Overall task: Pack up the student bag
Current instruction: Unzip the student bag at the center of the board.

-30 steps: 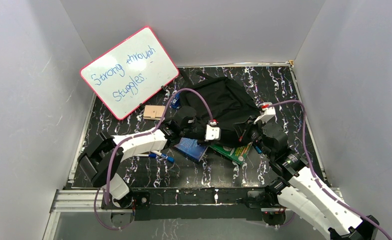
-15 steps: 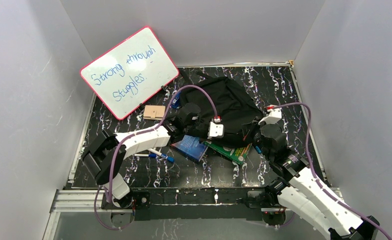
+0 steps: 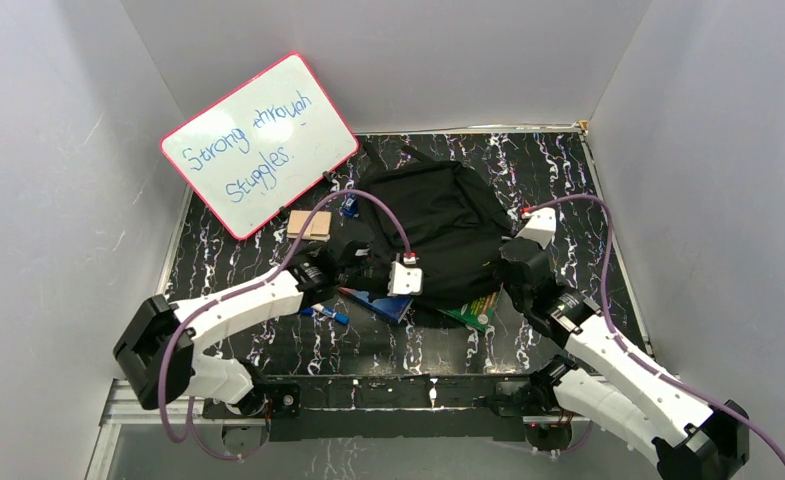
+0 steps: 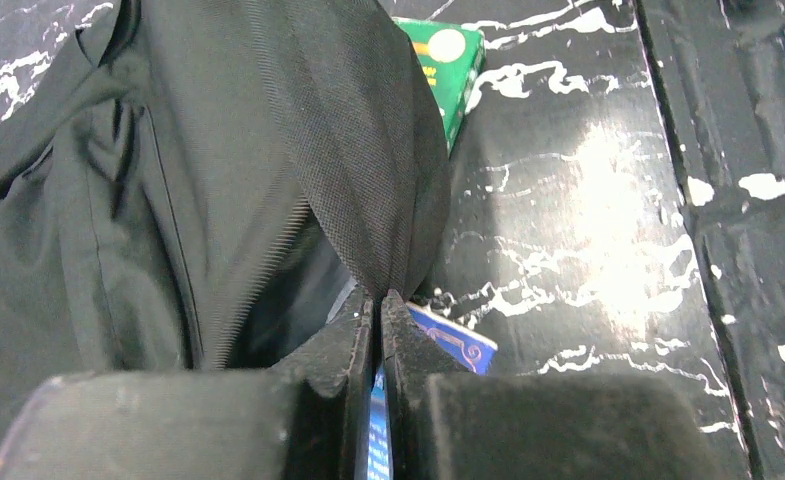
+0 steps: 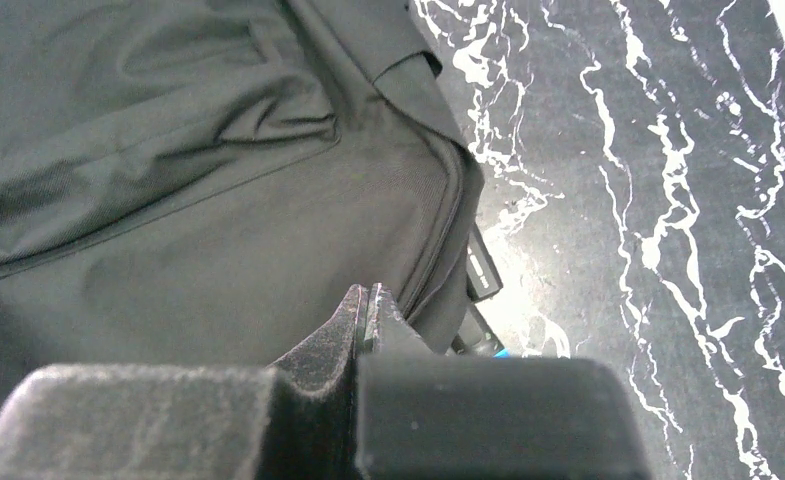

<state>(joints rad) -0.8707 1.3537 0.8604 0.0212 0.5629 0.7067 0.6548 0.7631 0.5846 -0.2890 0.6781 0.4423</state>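
Observation:
The student bag (image 3: 438,220), black and soft, lies mid-table and covers part of a blue book (image 3: 380,304) and a green box (image 3: 475,309). My left gripper (image 3: 420,290) is at the bag's near edge. In the left wrist view it (image 4: 379,297) is shut on a raised fold of the bag's (image 4: 218,150) woven black fabric, with the blue book (image 4: 455,340) under the fingertips and the green box (image 4: 446,55) beyond. My right gripper (image 3: 500,272) is at the bag's near right edge. In the right wrist view it (image 5: 368,292) is shut on the hem of the bag (image 5: 188,200).
A pink-framed whiteboard (image 3: 258,143) leans at the back left, with a wooden block (image 3: 309,224) below it. A blue marker (image 3: 326,314) lies near the left arm. A dark pen (image 5: 480,338) sticks out under the bag's right corner. Grey walls enclose the table.
My left gripper has shut on the bag's fold and drawn back toward the near left. The bag has slid over more of the blue book and green box. The right arm shifted slightly.

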